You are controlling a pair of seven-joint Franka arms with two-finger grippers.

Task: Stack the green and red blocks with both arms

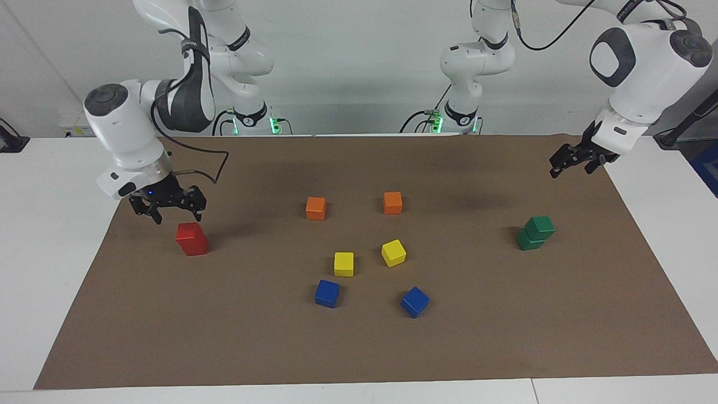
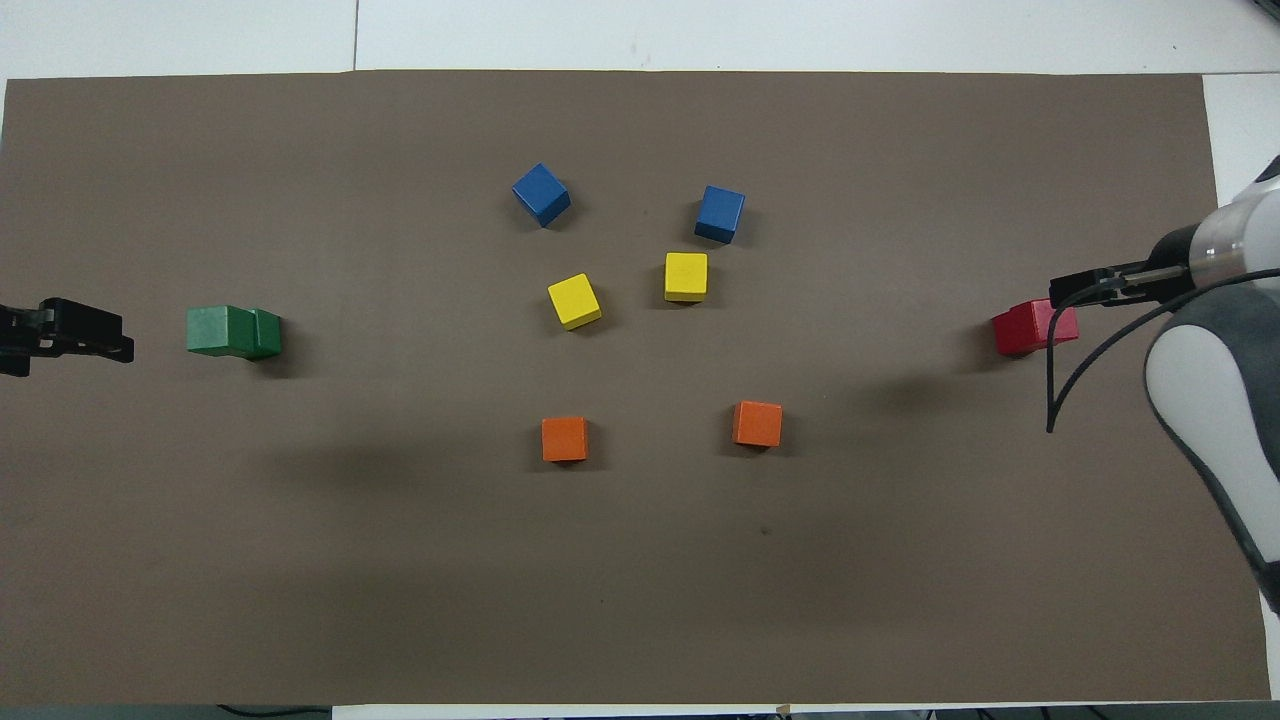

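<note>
Two red blocks point(image 1: 191, 238) stand stacked on the brown mat toward the right arm's end; the stack also shows in the overhead view point(image 2: 1035, 327). My right gripper point(image 1: 168, 209) is open and empty, raised just above and beside the red stack; it also shows in the overhead view point(image 2: 1085, 288). Two green blocks point(image 1: 535, 233) stand stacked, the top one a little offset, toward the left arm's end; this stack also shows in the overhead view point(image 2: 233, 332). My left gripper point(image 1: 572, 161) is open and empty, raised over the mat's edge beside the green stack, as the overhead view point(image 2: 65, 335) also shows.
Around the mat's middle lie two orange cubes point(image 1: 316, 208) point(image 1: 392, 202), two yellow cubes point(image 1: 344, 264) point(image 1: 394, 252) and two blue cubes point(image 1: 327, 293) point(image 1: 415, 302), all apart from each other. The brown mat point(image 1: 359, 348) covers most of the white table.
</note>
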